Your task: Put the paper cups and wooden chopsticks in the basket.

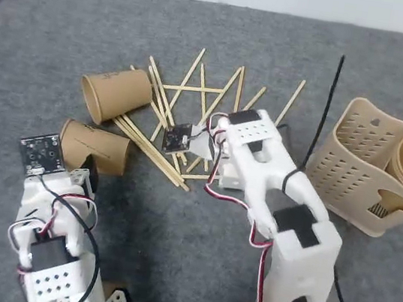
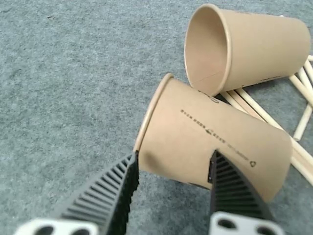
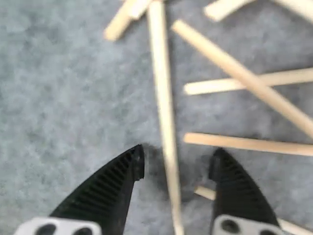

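Where one paper cup (image 2: 210,142) lies on its side, the left gripper (image 2: 173,156) is wide open right at it. A second cup (image 2: 244,46) lies just behind, by the chopsticks (image 1: 192,112). The right gripper (image 3: 178,151) hangs open over one stick (image 3: 164,112). A black cable (image 1: 326,101) stands before the basket (image 1: 343,168).

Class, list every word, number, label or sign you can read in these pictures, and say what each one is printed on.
Nearer paper cup: a line of small dark print along its side, too small to read.
Same cup: a small triangular sign near its base, unclear.
Farther paper cup: faint marks near its base, too small to read.
Chopsticks and basket: no text.
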